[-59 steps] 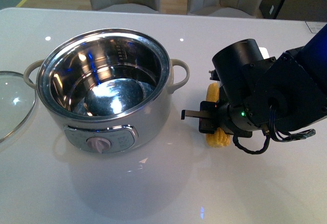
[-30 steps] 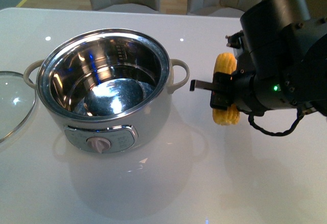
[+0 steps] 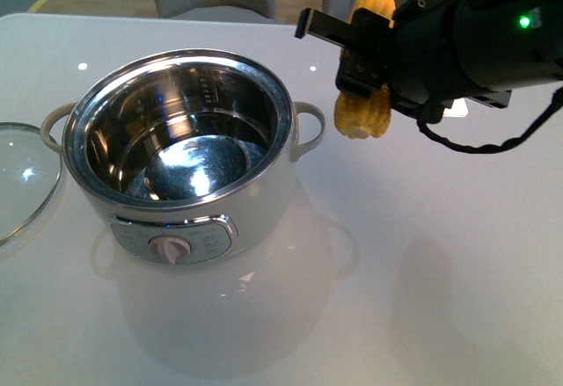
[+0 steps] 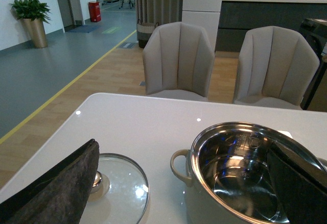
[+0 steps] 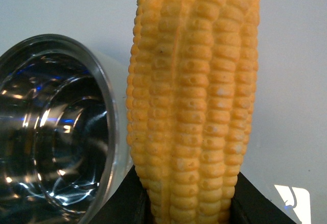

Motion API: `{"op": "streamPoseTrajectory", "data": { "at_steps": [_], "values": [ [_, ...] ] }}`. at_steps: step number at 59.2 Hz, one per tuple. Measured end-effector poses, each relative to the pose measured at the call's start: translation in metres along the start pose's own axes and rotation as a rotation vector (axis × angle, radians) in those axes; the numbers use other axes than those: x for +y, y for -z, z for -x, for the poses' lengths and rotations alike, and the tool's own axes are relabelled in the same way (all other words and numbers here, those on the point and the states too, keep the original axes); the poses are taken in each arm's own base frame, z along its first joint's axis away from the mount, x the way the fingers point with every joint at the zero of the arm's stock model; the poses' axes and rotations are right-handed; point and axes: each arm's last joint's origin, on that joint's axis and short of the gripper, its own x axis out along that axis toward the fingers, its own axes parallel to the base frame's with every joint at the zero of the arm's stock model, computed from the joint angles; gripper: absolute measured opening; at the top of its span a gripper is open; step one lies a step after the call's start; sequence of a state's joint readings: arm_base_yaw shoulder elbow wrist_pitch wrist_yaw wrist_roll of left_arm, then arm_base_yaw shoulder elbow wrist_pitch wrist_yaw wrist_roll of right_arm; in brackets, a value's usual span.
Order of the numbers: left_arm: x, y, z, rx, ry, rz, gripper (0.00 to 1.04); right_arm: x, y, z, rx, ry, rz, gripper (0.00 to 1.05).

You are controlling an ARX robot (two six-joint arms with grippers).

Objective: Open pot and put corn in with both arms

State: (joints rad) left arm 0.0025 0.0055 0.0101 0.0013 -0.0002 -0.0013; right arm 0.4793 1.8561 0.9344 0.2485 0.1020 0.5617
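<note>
The white pot stands uncovered at centre left, its steel inside bare. My right gripper is shut on the yellow corn and holds it roughly upright in the air, just right of the pot's right handle. In the right wrist view the corn rises from between the black fingers, with the pot's rim close beside it. My left gripper is open and holds nothing; it hangs above the table, looking at the pot and the lid. It does not show in the front view.
The glass lid lies flat on the white table left of the pot. A black cable loops below the right arm. Two beige chairs stand beyond the far table edge.
My right gripper has lifted the corn off the table and carried it up and leftward, from beside the pot to about the height of its rim. The pot and lid have not moved.
</note>
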Motion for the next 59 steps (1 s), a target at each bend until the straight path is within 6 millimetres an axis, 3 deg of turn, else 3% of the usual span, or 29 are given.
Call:
{"op": "streamPoseTrajectory", "data": {
  "at_steps": [9, 21, 59],
  "values": [
    [0.000, 0.000, 0.000, 0.000, 0.000, 0.000, 0.98, 0.029, -0.005, 0.000, -0.005, -0.054, 0.011, 0.23],
    [0.000, 0.000, 0.000, 0.000, 0.000, 0.000, 0.98, 0.052, -0.006, -0.005, 0.016, -0.089, -0.002, 0.23],
    [0.000, 0.000, 0.000, 0.000, 0.000, 0.000, 0.98, 0.097, 0.005, -0.019, 0.119, -0.183, -0.009, 0.23]
  ]
}}
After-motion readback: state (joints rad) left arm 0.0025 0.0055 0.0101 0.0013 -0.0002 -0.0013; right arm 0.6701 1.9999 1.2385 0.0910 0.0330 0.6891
